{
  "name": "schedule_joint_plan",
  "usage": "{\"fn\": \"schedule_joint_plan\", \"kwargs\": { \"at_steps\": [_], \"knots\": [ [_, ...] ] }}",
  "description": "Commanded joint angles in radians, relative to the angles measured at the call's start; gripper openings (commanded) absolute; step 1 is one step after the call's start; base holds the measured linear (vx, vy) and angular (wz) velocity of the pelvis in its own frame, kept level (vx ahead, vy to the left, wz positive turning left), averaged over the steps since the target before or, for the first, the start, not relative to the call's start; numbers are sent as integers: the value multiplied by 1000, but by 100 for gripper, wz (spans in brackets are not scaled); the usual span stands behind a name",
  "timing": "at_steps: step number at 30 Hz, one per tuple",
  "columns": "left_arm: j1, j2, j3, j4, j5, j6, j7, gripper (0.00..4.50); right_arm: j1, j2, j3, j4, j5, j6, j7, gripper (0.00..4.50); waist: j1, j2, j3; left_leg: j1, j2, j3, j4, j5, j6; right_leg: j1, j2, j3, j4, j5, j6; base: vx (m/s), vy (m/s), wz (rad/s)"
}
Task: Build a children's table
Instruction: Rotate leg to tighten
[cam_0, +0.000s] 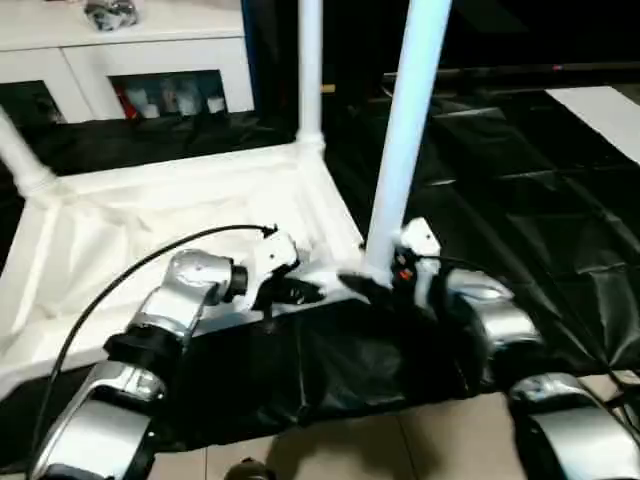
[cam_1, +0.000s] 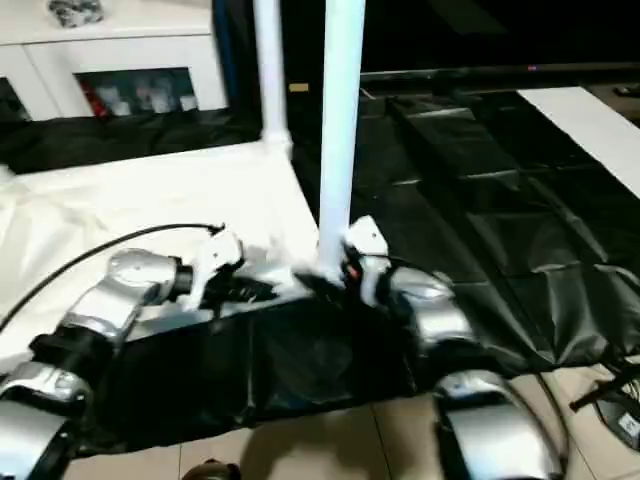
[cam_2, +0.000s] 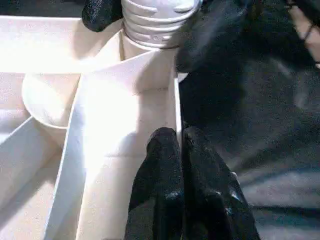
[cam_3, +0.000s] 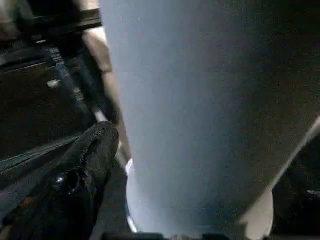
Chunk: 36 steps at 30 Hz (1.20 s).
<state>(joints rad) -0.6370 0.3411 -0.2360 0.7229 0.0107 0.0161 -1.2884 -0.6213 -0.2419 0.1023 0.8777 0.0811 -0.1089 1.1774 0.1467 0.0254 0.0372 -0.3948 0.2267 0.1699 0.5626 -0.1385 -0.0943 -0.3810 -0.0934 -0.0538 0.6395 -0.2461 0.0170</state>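
Small white plastic children's table (cam_0: 150, 215): upturned on black sheeting, ribbed underside up. White round tube leg (cam_0: 405, 140): upright, long axis vertical, threaded foot at the table's near right corner socket. Right gripper (cam_0: 372, 285): nearer, fingers spread about the leg's base, grip uncertain. Left gripper (cam_2: 175, 150): pinched shut on the near rim, just beside.
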Motion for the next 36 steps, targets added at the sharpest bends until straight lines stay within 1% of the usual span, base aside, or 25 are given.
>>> {"fn": "schedule_joint_plan", "kwargs": {
  "at_steps": [1,2,3,6,8,9,11,13,15,16,17,18,19,22,23,24,25,26,27,28,29,32,33,34,36],
  "knots": [
    [-7,-17,-32,-34,-42,-30,-78,0,26,4,100,-52,-14,50,143,369,-1,-9,-59,25,3,11,-50,-226,76,39,-35,25,-76,31,-257,0,0,0],
    [-7,-15,-33,-35,-42,-30,-83,0,27,1,103,-57,-14,54,151,362,-1,-9,-58,23,4,10,-51,-226,75,39,-35,25,-75,28,-256,0,0,0],
    [-6,-5,-38,-38,-43,-30,-104,0,33,-12,118,-80,-17,69,182,359,0,-8,-58,24,5,10,-53,-231,71,37,-37,26,-77,17,-256,0,0,0],
    [-7,3,-42,-39,-44,-33,-133,0,41,-24,134,-104,-23,84,213,327,3,-9,-59,24,5,10,-52,-224,65,36,-38,27,-74,22,-257,0,0,0],
    [-8,7,-46,-38,-41,-35,-147,0,49,-30,143,-117,-28,90,225,320,4,-10,-59,24,5,10,-52,-224,62,36,-39,27,-75,17,-257,0,0,0],
    [-8,9,-47,-36,-37,-39,-152,0,55,-30,146,-123,-31,90,227,317,6,-11,-59,25,5,10,-52,-220,62,35,-39,27,-75,19,-257,0,0,0],
    [-10,10,-43,-32,-35,-39,-151,0,63,-26,146,-129,-31,91,216,293,7,-10,-61,24,5,10,-51,-207,62,36,-39,27,-72,41,-258,0,0,0],
    [-12,8,-40,-28,-34,-41,-144,0,66,-24,144,-132,-31,90,206,284,8,-10,-61,23,4,10,-50,-203,63,37,-38,26,-71,48,-258,0,0,0],
    [-20,-6,-25,-14,-36,-35,-103,0,66,1,111,-115,-22,90,121,281,9,-10,-61,24,4,10,-50,-201,63,36,-39,26,-71,49,-258,0,0,0],
    [-24,-16,-17,-10,-37,-26,-80,0,60,16,90,-95,-21,90,65,279,8,-10,-59,24,4,10,-52,-211,56,34,-39,26,-73,31,-255,0,0,0],
    [-33,-36,-1,-4,-42,-6,-36,0,47,42,57,-62,-18,90,-27,277,6,-7,-56,25,4,9,-56,-237,39,32,-42,27,-76,-14,-251,0,0,0],
    [-37,-46,6,-3,-44,5,-16,0,41,53,43,-49,-16,89,-64,277,3,-7,-53,25,4,9,-60,-259,29,30,-43,29,-80,-51,-247,0,0,0],
    [-44,-56,12,3,-41,14,14,0,35,64,32,-35,-18,87,-110,277,0,-9,-52,29,3,7,-64,-293,10,31,-45,29,-86,-124,-237,0,0,0],
    [-70,-92,23,31,-18,44,123,0,13,103,-9,11,-27,92,-284,276,-9,-9,-50,29,3,4,-69,-307,-13,30,-46,34,-92,-185,-211,0,0,0],
    [-80,-108,27,43,-9,49,169,0,5,118,-23,27,-27,93,-341,275,-10,-10,-52,29,2,5,-68,-295,-13,30,-44,36,-92,-168,-205,0,0,0],
    [-88,-126,32,50,-7,58,206,0,-3,133,-36,44,-26,95,-399,275,-11,-9,-53,29,2,5,-67,-290,-15,29,-44,37,-91,-156,-206,0,0,0],
    [-99,-150,35,60,6,68,269,0,-13,153,-51,67,-26,96,-474,275,-15,-9,-53,28,0,5,-66,-279,-17,30,-41,37,-89,-136,-207,0,0,0],
    [-104,-162,35,64,14,71,304,0,-19,164,-58,80,-25,96,-515,275,-14,-8,-54,29,0,5,-66,-276,-18,29,-40,37,-89,-126,-206,0,0,0],
    [-109,-180,32,66,25,77,339,0,-28,182,-72,100,-25,99,-572,275,-13,-9,-55,29,0,6,-64,-265,-14,30,-40,37,-88,-98,-208,0,0,0],
    [-111,-195,27,65,35,77,368,0,-35,198,-81,116,-25,99,-616,275,-14,-6,-57,28,-1,6,-63,-251,-12,30,-39,37,-86,-67,-209,0,0,0],
    [-110,-211,24,62,41,79,391,0,-43,215,-91,131,-27,96,-660,275,-13,-8,-59,27,-3,7,-61,-238,-7,32,-37,36,-85,-39,-208,0,0,0],
    [-100,-236,14,51,54,76,413,0,-58,247,-108,159,-24,68,-720,275,-12,-7,-60,25,-5,8,-59,-213,8,35,-36,34,-82,17,-207,0,0,0],
    [-96,-238,10,48,57,74,411,0,-61,256,-112,161,-17,58,-709,310,-11,-10,-61,26,-5,8,-58,-215,15,35,-36,34,-82,20,-207,0,0,0],
    [-96,-238,10,48,57,74,411,0,-61,256,-112,161,-17,58,-709,310,-11,-10,-61,26,-5,8,-58,-215,15,35,-36,34,-82,20,-207,0,0,0],
    [-85,-236,2,45,59,63,403,0,-64,266,-89,164,-34,23,-673,345,-11,-10,-59,25,-4,9,-60,-225,21,35,-36,34,-85,8,-205,0,0,0]
  ]
}}
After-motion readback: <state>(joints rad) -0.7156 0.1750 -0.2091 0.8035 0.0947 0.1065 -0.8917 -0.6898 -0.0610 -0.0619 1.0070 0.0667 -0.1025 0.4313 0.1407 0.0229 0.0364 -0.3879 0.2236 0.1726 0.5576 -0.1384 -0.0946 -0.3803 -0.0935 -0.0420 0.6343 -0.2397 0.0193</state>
